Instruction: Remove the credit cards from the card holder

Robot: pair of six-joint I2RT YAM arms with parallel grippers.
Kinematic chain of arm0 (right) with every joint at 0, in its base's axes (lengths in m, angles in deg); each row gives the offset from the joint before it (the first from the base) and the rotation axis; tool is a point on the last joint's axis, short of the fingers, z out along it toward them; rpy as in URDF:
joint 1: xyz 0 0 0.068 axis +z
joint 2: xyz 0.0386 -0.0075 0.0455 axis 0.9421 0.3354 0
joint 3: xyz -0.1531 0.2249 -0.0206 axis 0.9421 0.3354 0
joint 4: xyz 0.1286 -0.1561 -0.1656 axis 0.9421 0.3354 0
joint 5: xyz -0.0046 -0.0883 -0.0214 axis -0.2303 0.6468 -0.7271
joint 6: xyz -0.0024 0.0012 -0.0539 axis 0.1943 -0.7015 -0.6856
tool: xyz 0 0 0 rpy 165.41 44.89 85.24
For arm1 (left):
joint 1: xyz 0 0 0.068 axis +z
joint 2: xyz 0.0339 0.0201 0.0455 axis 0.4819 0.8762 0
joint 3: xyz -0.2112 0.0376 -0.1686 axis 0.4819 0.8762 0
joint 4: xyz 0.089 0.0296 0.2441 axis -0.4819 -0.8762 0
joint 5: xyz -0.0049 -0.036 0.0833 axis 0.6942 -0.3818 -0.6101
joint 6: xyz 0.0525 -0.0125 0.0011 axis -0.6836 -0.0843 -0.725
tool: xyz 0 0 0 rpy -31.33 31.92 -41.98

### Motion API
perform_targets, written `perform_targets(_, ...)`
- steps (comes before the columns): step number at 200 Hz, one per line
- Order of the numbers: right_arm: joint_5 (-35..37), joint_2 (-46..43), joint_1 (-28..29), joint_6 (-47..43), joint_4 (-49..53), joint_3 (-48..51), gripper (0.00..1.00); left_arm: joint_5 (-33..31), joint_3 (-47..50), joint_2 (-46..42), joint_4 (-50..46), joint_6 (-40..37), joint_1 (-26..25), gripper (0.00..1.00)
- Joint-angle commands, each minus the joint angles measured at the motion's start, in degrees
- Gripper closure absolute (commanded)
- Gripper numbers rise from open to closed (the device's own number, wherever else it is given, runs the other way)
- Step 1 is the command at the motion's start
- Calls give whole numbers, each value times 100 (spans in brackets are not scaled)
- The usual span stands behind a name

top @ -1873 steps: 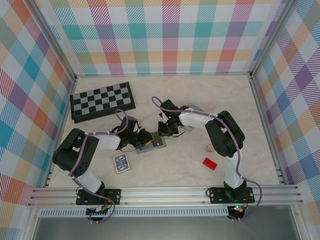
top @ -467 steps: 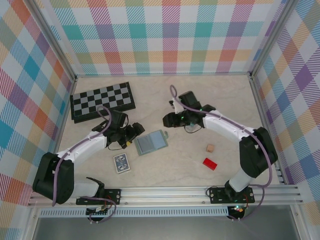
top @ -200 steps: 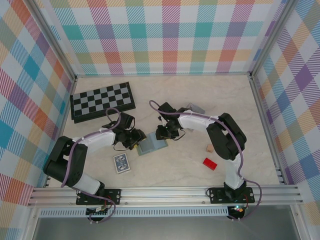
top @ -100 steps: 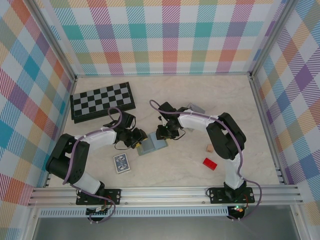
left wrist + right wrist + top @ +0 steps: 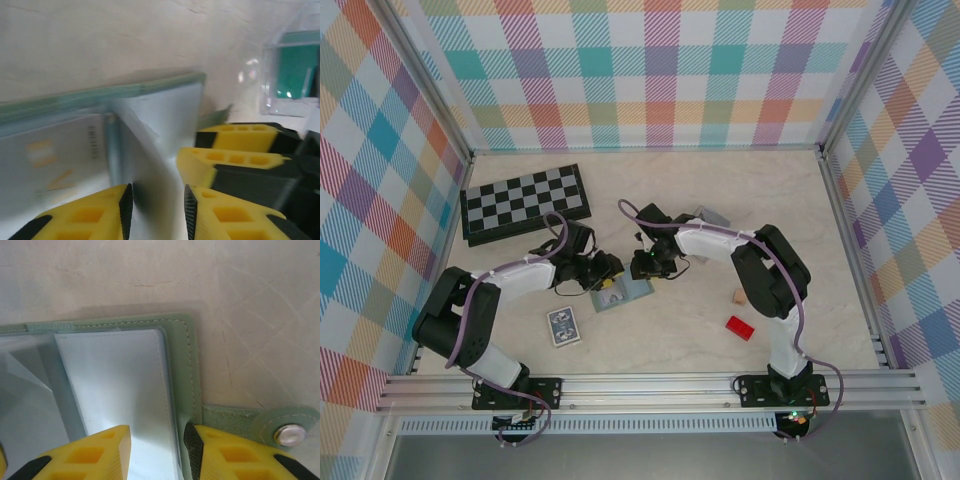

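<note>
Since half a second ago the left pincer (image 5: 606, 273) has risen a little and is now over the left side of the card holder (image 5: 630, 292), which lies open and flat near the middle, below and to the right of the chessboard (image 5: 525, 203) and above and to the right of the patterned card pack (image 5: 563, 326). From overhead I can only see both arms crowded over it. The left wrist view is closer: its yellow tips stand a narrow gap apart with a clear plastic leaf of the holder rising between them. Whether they actually pinch that leaf I cannot tell. Behind the clear pocket sits a pale credit card (image 5: 52, 152) with faint print and orange marks. The right pincer (image 5: 645, 266) meets the holder from the far side. Its ribbed yellow fingers (image 5: 235, 136) show in the left wrist view, just beside the left tips. Its own camera shows its tips a little apart, directly over the right panel's glossy clear pocket, with nothing standing in the gap. That view also gives the soft grey-green cover, its pale stitching and a rounded tab with a metal stud (image 5: 287, 435) lying on the marbled tabletop. Further right are a clear tray (image 5: 290, 70) with something teal inside, a small wooden cube (image 5: 738, 296) and a red block (image 5: 740, 327).
</note>
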Motion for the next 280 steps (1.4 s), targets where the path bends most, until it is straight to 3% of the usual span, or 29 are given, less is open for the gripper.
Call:
perform_targets(1, -176, 293, 81, 51, 29, 33, 63, 265, 53, -276, 355, -11, -51, 68)
perform_targets(92, 45, 51, 72, 43, 5, 103, 64, -65, 41, -286, -77, -126, -59, 70)
perform_targets(144, 698, -1133, 28, -6, -469, 644, 65, -1073, 35, -768, -856, -272, -58, 70)
perform_targets(174, 604, -1708, 28, -143, -931, 955, 65, -1622, 119, -1124, -1080, -267, -56, 70)
perform_targets(227, -276, -1224, 123, -210, -1044, 688, 71, -1100, 55, -1023, -801, -327, -72, 75)
perform_targets(280, -79, -660, 151, -153, -586, 333, 79, -831, -94, -483, -542, -174, -267, 79)
